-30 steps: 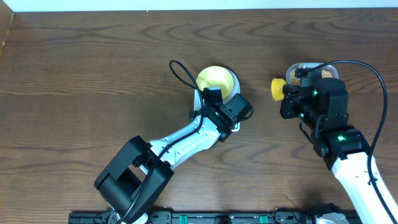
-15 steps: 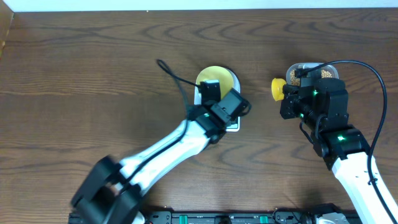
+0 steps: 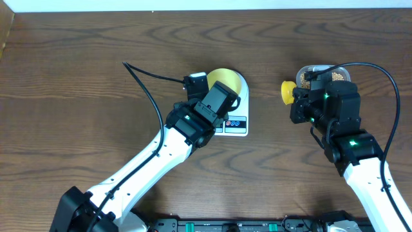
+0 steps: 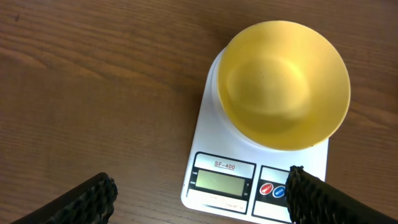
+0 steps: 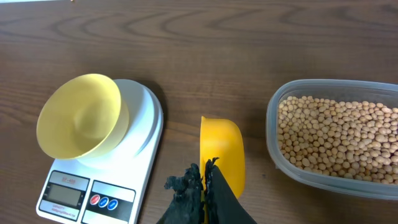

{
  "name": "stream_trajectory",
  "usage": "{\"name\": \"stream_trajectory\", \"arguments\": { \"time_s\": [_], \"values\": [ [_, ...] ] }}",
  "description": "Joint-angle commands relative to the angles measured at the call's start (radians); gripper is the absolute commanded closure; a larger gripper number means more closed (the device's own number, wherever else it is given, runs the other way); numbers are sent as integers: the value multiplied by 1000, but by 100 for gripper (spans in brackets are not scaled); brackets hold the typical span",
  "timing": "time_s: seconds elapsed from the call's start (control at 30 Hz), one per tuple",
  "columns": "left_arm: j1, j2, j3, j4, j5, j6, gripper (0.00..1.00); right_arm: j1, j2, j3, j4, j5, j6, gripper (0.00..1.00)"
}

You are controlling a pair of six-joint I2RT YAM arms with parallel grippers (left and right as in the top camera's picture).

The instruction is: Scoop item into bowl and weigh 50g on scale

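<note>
Tan beans (image 5: pixel 336 134) fill a clear container (image 5: pixel 273 143) just to the right of the right gripper (image 5: pixel 205 180). Its jaws are pinched tight on the handle of a yellow scoop (image 5: pixel 222 152). The scoop head points ahead of the fingers, beside the container's near wall and not yet over it. No beans show in the scoop.

Ahead and to the left of that gripper, the pale-yellow bowl (image 4: pixel 283 84) sits on the white scale (image 4: pixel 224 152). The bowl looks empty. The display can't be read.

The left gripper (image 4: pixel 202 180) hangs over the scale's front edge with its fingers spread wide and nothing between them. The bowl is ahead of it and slightly right, with bare wood table (image 4: pixel 93 81) off to its left.

Handling, as a judgement: the beans are hard, smooth, round and light. They'll roll and bounce, so pinching them is hopeless and they have to be taken with the scoop. Dig the scoop in low, lift it level and tip it slowly over the bowl's middle, because strays skitter away.

The bowl looks thin, light and slick, and probably slides on the platform if nudged. If it needs steadying, grip it at the rim. The scoop is rigid, so the handle-end grip is fine, though a load at the far end could twist it.
</note>
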Motion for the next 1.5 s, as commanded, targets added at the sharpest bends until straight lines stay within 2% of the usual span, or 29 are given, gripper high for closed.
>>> {"name": "stream_trajectory", "arguments": {
  "time_s": [0.0,0.23,0.37,0.5,0.7,0.87,1.23,1.47],
  "values": [
    [3,-9,-6,-3,5,10,11,-2,-8,16,0,-6,-19,99],
    [4,-9,-6,-3,0,9,11,-2,-7,16,0,2,-28,99],
    [23,-9,-6,-11,-108,10,11,-3,-7,16,0,22,-41,99],
    [132,-9,-6,-21,-179,8,11,-5,-7,16,6,93,-41,99],
    [347,-9,-6,-1,-85,-11,11,-30,-7,16,-5,87,-40,99],
    [441,-9,-6,19,-40,-22,11,-47,-7,16,-4,86,-30,99],
    [471,-9,-6,-53,-43,-21,11,-63,-7,16,-35,64,50,99],
    [471,-9,-6,-53,-43,-21,11,-112,-7,16,-45,73,50,99]
  ]
}}
